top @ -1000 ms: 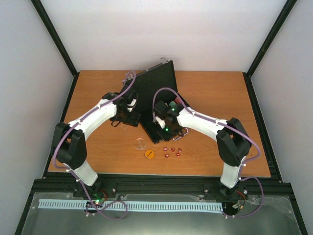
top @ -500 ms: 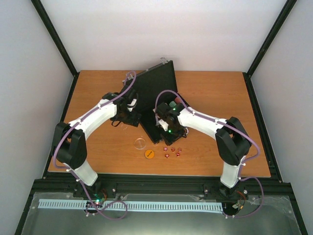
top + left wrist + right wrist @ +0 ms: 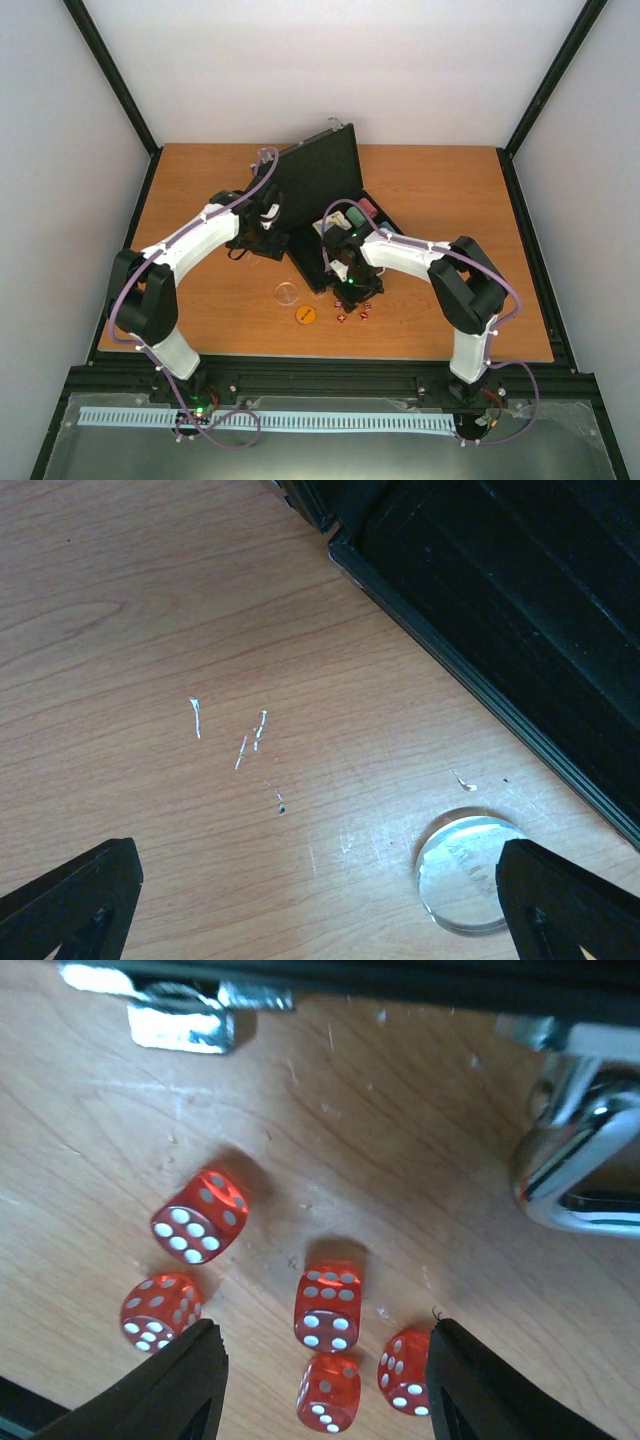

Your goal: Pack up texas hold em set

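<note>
The black briefcase [image 3: 322, 185] stands open mid-table with its lid raised; green and red chip stacks [image 3: 357, 213] show in its base. Several small red dice [image 3: 327, 1305] lie in front of it. My right gripper [image 3: 325, 1380] is open and empty, low over the dice with a finger on each side of them; in the top view it [image 3: 349, 290] is at the case's front edge. My left gripper [image 3: 320, 910] is open and empty left of the case, the clear disc [image 3: 468, 872] by its right finger. The orange disc [image 3: 306, 315] lies near the dice. The card box shows in the case's base.
The case's silver latch [image 3: 180, 1025] and handle [image 3: 575, 1170] sit just beyond the dice. The case's black edge [image 3: 500, 610] runs along the right of the left wrist view. The wooden table [image 3: 450, 200] is bordered by a black frame and white walls.
My right gripper has moved from over the case's base forward and down to the dice. The left arm has not moved.
</note>
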You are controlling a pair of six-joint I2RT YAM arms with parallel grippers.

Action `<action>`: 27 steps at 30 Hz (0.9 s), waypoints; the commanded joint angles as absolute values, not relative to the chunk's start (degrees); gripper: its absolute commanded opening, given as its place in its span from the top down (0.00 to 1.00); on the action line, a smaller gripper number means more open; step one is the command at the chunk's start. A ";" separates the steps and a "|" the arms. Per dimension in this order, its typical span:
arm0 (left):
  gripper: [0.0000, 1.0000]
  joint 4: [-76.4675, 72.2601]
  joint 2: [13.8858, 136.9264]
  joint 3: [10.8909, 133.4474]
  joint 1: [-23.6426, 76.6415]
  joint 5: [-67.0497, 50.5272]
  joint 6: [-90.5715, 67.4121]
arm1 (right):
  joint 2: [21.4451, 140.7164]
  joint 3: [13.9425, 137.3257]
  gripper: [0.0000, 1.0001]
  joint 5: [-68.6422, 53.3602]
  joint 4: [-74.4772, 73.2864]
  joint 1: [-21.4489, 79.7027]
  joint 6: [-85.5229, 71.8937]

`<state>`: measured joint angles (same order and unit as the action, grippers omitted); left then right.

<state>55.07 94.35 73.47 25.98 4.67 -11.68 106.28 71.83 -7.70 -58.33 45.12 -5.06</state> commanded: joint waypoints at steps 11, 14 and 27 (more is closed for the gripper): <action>0.00 54.63 92.99 73.64 25.75 4.55 -10.90 | 110.12 70.38 0.58 -7.65 -54.32 45.09 -5.31; 0.00 54.41 93.14 73.65 25.75 4.31 -10.90 | 110.33 70.61 0.74 -7.60 -54.55 45.09 -5.36; 0.00 54.12 92.14 73.08 25.75 3.70 -10.81 | 107.62 87.01 0.96 -4.73 -67.06 44.96 -4.40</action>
<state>55.00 94.32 73.06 25.98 4.43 -11.68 108.90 77.84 -7.07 -61.60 45.12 -5.17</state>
